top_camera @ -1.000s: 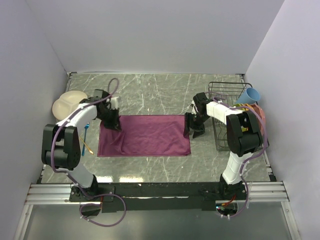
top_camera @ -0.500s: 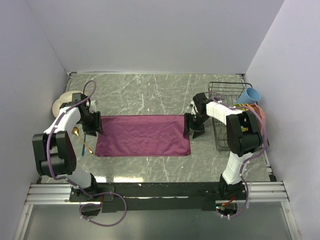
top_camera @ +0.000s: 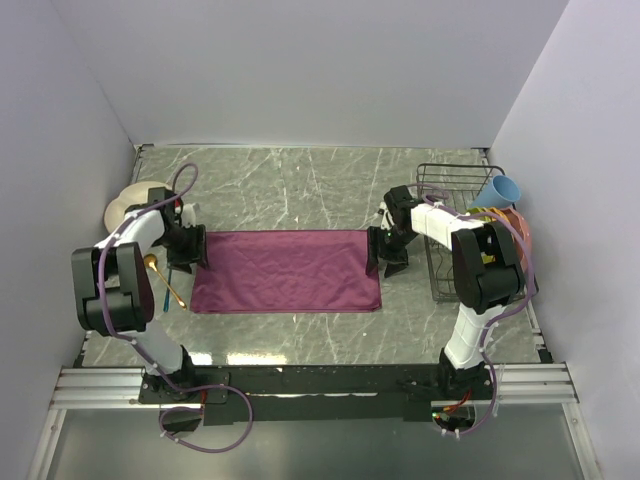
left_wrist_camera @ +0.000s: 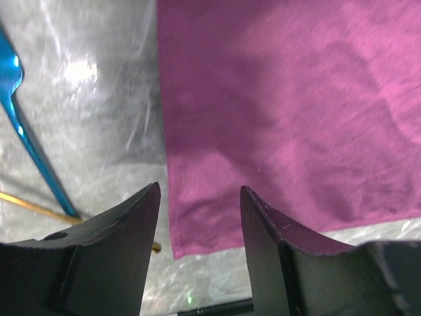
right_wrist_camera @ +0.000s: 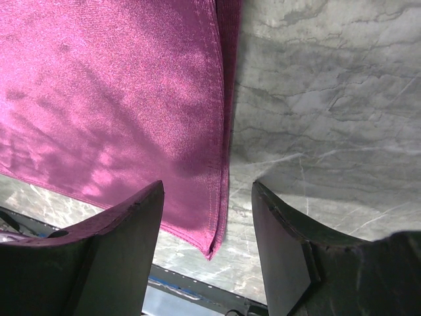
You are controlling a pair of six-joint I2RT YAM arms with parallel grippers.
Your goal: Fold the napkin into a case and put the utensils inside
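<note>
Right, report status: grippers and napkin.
Left gripper open, over napkin left edge. Right gripper open, over right edge. Napkin flat, unheld. Fork, spoon beside it.

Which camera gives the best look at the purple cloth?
The top external view: the whole napkin lies flat there. The left wrist view shows only its left end and one corner, the right wrist view only its right end.

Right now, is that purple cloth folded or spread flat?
The napkin lies flat, a wide rectangle; its edge looks doubled in the right wrist view, probably folded once.
</note>
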